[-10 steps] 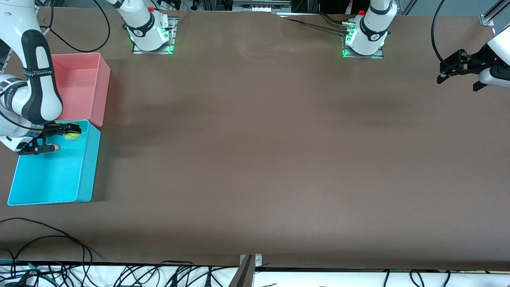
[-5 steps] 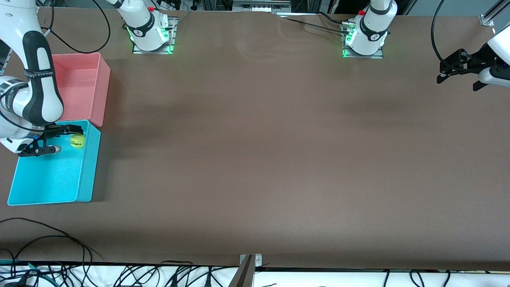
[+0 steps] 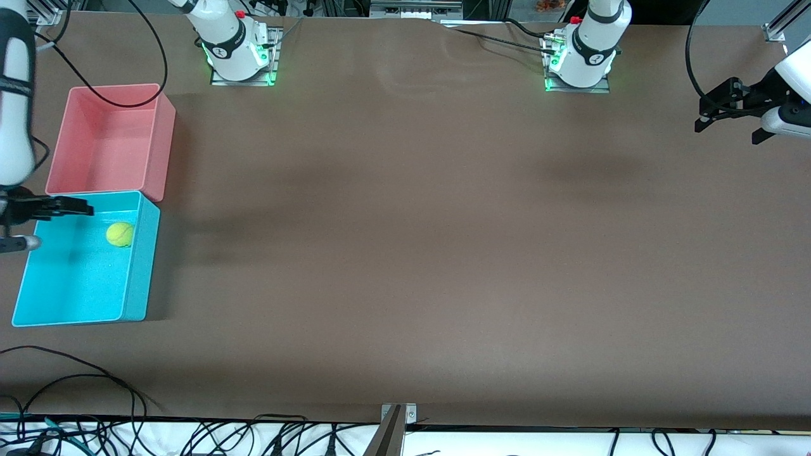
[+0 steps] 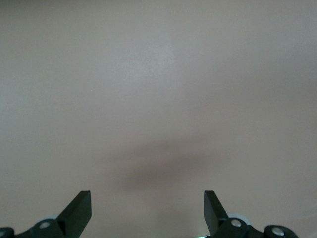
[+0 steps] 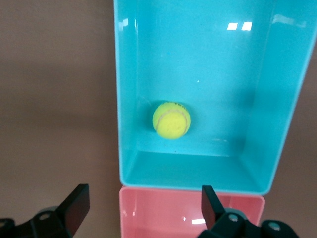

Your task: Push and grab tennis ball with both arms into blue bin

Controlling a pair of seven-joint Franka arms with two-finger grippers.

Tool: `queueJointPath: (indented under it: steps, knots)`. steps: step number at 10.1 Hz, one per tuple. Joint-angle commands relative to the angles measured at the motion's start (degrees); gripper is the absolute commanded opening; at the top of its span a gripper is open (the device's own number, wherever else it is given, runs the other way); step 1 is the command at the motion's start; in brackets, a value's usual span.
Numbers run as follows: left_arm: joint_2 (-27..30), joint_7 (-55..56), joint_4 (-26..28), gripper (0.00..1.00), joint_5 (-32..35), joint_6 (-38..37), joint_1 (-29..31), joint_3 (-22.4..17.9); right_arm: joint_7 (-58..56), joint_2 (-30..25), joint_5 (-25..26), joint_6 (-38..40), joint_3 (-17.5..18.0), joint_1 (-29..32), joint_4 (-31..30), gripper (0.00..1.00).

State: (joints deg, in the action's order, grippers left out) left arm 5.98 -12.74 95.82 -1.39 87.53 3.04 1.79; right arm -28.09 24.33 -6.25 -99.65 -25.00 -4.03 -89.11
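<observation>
One blue bin (image 3: 79,297) holds the one tennis ball (image 3: 119,234), which rests on its floor. The right gripper (image 3: 28,223) hovers spread wide and empty over that bin's edge. One pink bin (image 3: 155,136) touches it, farther from the camera. The left gripper (image 3: 728,123) waits at the left arm's end of the table, wide open.

A wide brown table (image 3: 405,253) fills the frame; black cables (image 3: 76,430) tangle along the white strip at the bottom edge.

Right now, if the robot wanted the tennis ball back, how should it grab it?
Probably straight down from above, pinching the tennis ball across its middle. It sits in the blue bin close to a tall wall, which blocks coming in sideways. The open right pincer is closest.
</observation>
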Motion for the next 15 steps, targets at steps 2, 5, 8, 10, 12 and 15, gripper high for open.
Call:
queueJointPath:
  steps: [2,5,8,10,12,15]
  knots:
    - [-0.5,0.2,-1.6,1.0,-1.3,-1.2,0.1,0.3,12.2,-2.9,0.3,15.9,1.5,-1.0,13.8,1.0]
    - [-0.6,0.2,-1.9,1.0,-1.6,-1.2,-0.2,0.3,22.2,-17.0,7.2,15.5,11.2,-0.2,2.2,1.0]
    - [-0.6,0.3,-2.0,1.0,-1.6,-1.2,-0.3,0.3,33.5,-27.9,7.2,5.5,16.6,0.0,-11.8,1.0]
    - [-0.6,0.3,-2.0,1.0,-1.6,-1.2,-0.3,0.3,35.3,-31.3,7.4,2.2,19.7,0.0,-17.6,1.0]
    - [-0.7,0.2,-2.0,1.0,-1.6,-1.2,-0.1,0.2,34.2,-32.2,7.3,2.6,20.1,1.7,-17.2,1.0]
    - [-0.7,0.3,-2.0,1.0,-1.6,-1.2,-0.3,0.3,33.7,-32.1,8.4,10.2,21.0,3.0,-12.3,1.0]
